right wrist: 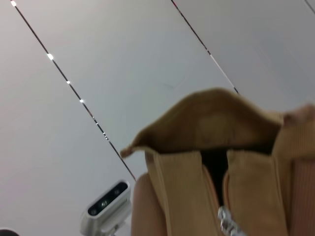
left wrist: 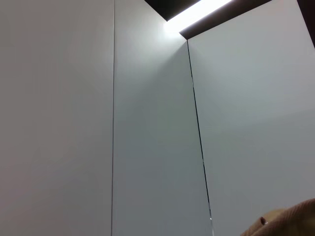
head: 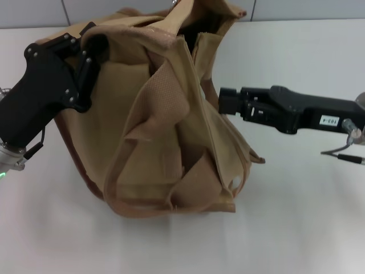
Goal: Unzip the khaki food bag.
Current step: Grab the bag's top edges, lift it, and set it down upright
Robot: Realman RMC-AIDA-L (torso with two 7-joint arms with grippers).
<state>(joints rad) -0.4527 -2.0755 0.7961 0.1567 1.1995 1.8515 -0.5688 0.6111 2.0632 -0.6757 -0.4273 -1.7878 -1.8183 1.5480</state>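
Note:
The khaki food bag (head: 171,137) stands crumpled in the middle of the white table, and its top gapes open with a dark gap at the far end. My left gripper (head: 85,48) is at the bag's upper left corner, shut on the top edge fabric. A scrap of tan fabric (left wrist: 288,223) shows in the left wrist view. My right gripper (head: 221,103) is against the bag's right side at the brown-edged top strip. The right wrist view shows the bag's open mouth (right wrist: 216,162) and the silver zipper pull (right wrist: 227,220) close by.
The white table (head: 308,217) spreads around the bag. A grey panelled wall (head: 296,8) runs behind it. A cable (head: 342,154) hangs under my right arm. A white camera unit (right wrist: 106,206) shows in the right wrist view.

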